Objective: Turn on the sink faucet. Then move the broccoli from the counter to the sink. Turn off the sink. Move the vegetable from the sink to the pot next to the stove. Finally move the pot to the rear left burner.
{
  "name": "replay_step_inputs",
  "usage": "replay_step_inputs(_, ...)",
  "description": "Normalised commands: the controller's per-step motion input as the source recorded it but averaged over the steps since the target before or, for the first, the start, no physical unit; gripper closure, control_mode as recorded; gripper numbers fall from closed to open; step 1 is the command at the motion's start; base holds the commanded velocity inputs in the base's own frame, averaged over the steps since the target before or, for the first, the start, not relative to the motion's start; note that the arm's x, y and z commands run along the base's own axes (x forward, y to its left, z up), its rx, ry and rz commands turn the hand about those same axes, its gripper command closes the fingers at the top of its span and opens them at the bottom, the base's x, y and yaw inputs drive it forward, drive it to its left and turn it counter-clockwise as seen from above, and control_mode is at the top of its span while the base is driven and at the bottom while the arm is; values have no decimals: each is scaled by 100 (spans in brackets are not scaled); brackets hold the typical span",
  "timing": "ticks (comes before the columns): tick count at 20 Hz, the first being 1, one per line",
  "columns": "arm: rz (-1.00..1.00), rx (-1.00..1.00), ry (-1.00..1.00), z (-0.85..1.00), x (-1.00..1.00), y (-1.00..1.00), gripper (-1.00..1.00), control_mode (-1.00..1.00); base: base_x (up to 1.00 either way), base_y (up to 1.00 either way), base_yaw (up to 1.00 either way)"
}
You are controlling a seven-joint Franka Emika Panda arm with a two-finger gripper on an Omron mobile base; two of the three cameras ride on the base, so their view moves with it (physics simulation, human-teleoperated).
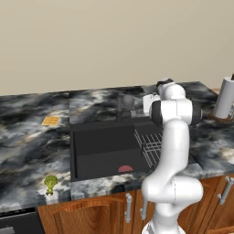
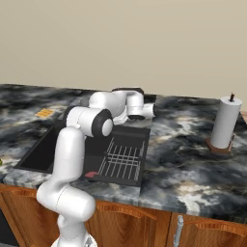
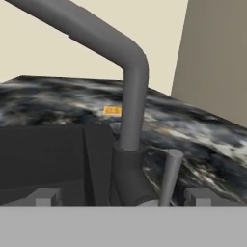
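The sink faucet (image 1: pixel 124 106) stands at the back rim of the black sink (image 1: pixel 98 148). My gripper (image 1: pixel 140 105) hovers just right of it, pointing at it. In the hand view the gripper (image 3: pixel 121 198) is open, with one fingertip (image 3: pixel 46 197) on each side of the faucet (image 3: pixel 131 120). The faucet's dark base and its thin grey lever (image 3: pixel 170 176) stand between the tips, very close. The broccoli (image 1: pixel 50 183) sits upright on the counter (image 1: pixel 27 146) at the front left of the basin. The pot and the stove are out of view.
A wire rack (image 2: pixel 123 159) lies in the sink's right part and a red drain disc (image 1: pixel 125 169) at its front. An orange waffle-like square (image 1: pixel 50 120) lies on the counter left of the sink. A paper towel roll (image 2: pixel 224 123) stands at the right.
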Motion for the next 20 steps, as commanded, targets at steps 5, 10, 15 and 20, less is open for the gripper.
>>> replay_step_inputs(5, -4, 0, 0, -6, 19, 1, -100, -100, 0, 0, 0)
replay_step_inputs(10, -1, 0, 0, -5, 0, 1, -100, -100, 0, 0, 0)
replay_step_inputs(15, 0, 0, 0, -7, 6, 4, -100, -100, 0, 0, 0)
replay_step_inputs(20, 0, 0, 1, -7, 16, 8, -100, -100, 0, 0, 0)
